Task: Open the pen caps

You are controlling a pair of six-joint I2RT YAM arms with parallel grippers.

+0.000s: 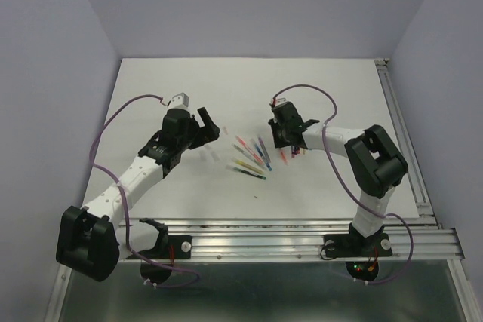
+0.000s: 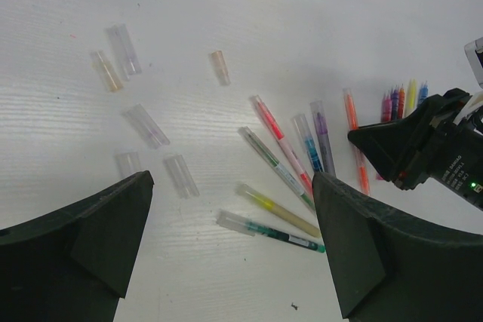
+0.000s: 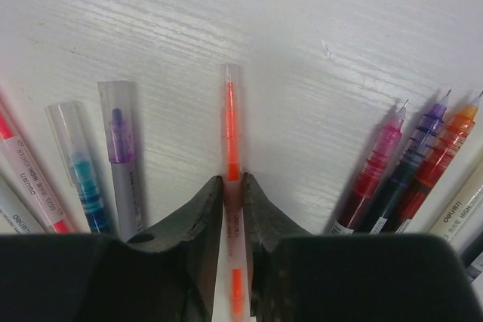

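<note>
My right gripper (image 3: pixel 232 182) is shut on the barrel of an orange pen (image 3: pixel 232 133) lying on the white table; the pen's clear cap (image 3: pixel 231 81) still covers its tip. Capped purple (image 3: pixel 121 156) and blue (image 3: pixel 79 175) pens lie just left of it. The left gripper (image 2: pixel 232 186) hangs open above the table, holding nothing. Below it lie a capped green pen (image 2: pixel 279 233) and a capped yellow pen (image 2: pixel 283 213). Several loose pen caps (image 2: pixel 148 126) are scattered to the left of these. In the top view the right gripper (image 1: pixel 287 145) sits at the right end of the fan of pens (image 1: pixel 253 157).
Three uncapped pens, red (image 3: pixel 377 171), purple (image 3: pixel 413 157) and orange (image 3: pixel 441 157), lie side by side right of the held pen. An aluminium rail (image 1: pixel 404 133) runs along the table's right edge. Bare white table (image 1: pixel 226 88) stretches behind both arms.
</note>
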